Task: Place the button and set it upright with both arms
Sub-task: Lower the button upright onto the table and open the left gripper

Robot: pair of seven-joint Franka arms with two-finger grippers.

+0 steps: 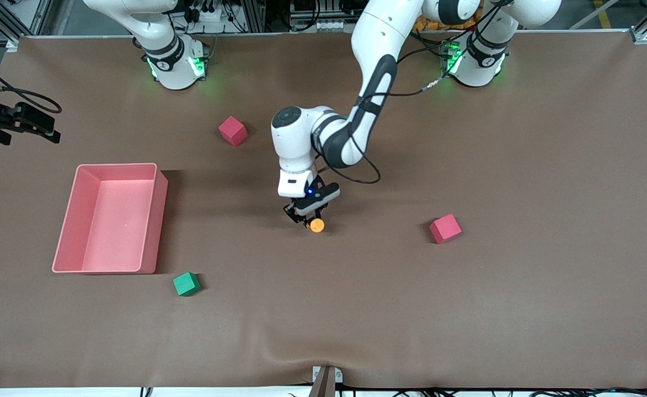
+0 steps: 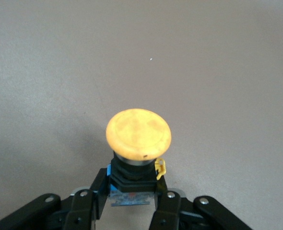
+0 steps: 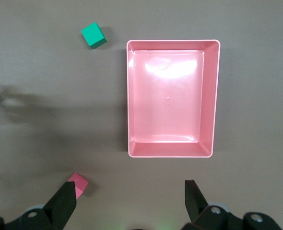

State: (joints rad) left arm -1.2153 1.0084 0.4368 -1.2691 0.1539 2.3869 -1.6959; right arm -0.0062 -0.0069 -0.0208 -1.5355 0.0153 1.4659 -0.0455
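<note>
The button has a round orange cap and a dark body. It sits low at the middle of the table, between the fingers of my left gripper. In the left wrist view my left gripper is shut on the button's black body, and the orange cap sticks out past the fingertips. I cannot tell whether the button touches the table. My right gripper is open and empty, high over the table near the pink tray; it is at the left edge of the front view.
A pink tray stands toward the right arm's end, also in the right wrist view. A green cube lies nearer the camera than the tray. One red cube lies near the right arm's base and another red cube toward the left arm's end.
</note>
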